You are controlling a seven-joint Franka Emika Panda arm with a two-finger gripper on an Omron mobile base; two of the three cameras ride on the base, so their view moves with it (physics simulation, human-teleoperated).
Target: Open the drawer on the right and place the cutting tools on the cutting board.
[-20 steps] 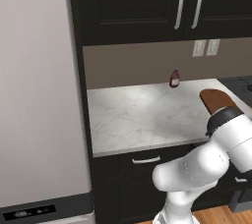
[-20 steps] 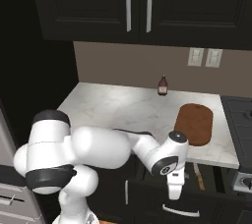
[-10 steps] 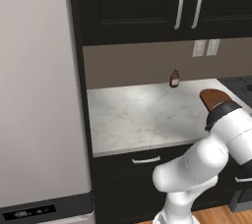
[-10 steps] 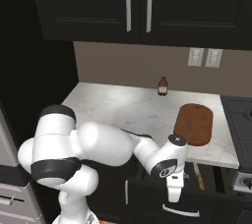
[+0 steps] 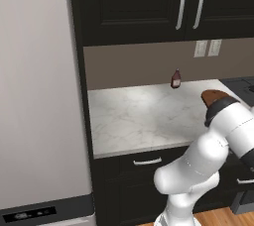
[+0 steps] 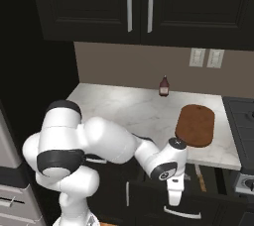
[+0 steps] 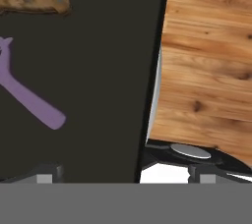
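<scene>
The tool (image 7: pixel 123 174) hangs over the open drawer (image 7: pixel 88 70), its jaws spread fully apart and touching nothing, straddling the drawer's front edge. Inside, just ahead and to one side, lies the purple cutting tool (image 7: pixel 30 101): thin, stiff and probably light, likely slick, so pinching across the straight handle looks safest. Farther up, the cutting board (image 6: pixel 195 125) rests on the tabletop (image 6: pixel 124 108), well apart from the small bottle (image 6: pixel 163 86).

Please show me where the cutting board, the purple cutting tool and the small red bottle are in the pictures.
cutting board (image 6: pixel 195 125), right base view, middle of its top face.
purple cutting tool (image 7: pixel 32 103), hand view, on its long arm.
small red bottle (image 6: pixel 163 87), right base view, on its body.
</scene>
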